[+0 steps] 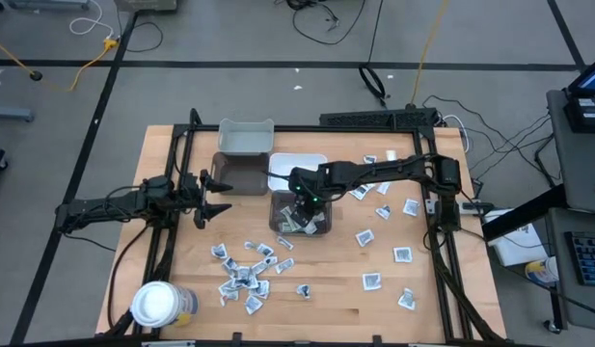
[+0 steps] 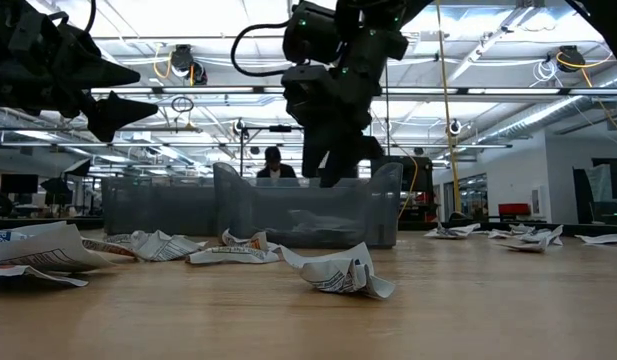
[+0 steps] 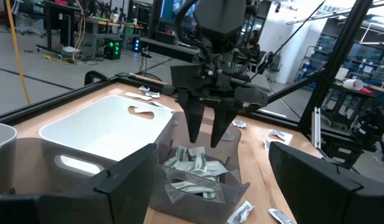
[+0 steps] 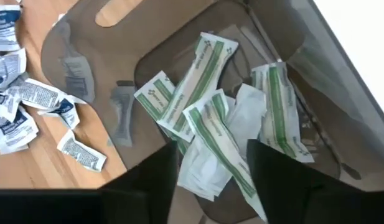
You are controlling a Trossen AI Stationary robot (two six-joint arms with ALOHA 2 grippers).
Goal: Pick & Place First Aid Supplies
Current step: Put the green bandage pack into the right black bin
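Note:
Several pale-green strips (image 4: 207, 118) lie piled in a clear bin (image 1: 299, 214) at the table's middle; they also show in the left wrist view (image 3: 192, 171). My right gripper (image 3: 207, 127) hangs just above this bin, fingers pointing down, open and empty; it also shows in the high view (image 1: 302, 207). Many white printed packets lie on the table near the front left (image 1: 244, 275) and at the right (image 1: 384, 207). My left gripper (image 1: 212, 198) waits open and empty left of the bins, above the table.
A grey bin (image 1: 241, 172), a light grey-green bin (image 1: 247, 138) behind it and a white bin (image 1: 299, 166) stand at the back middle. A white-lidded round jar (image 1: 157, 304) stands at the front left corner. A person shows far behind the table (image 2: 275, 165).

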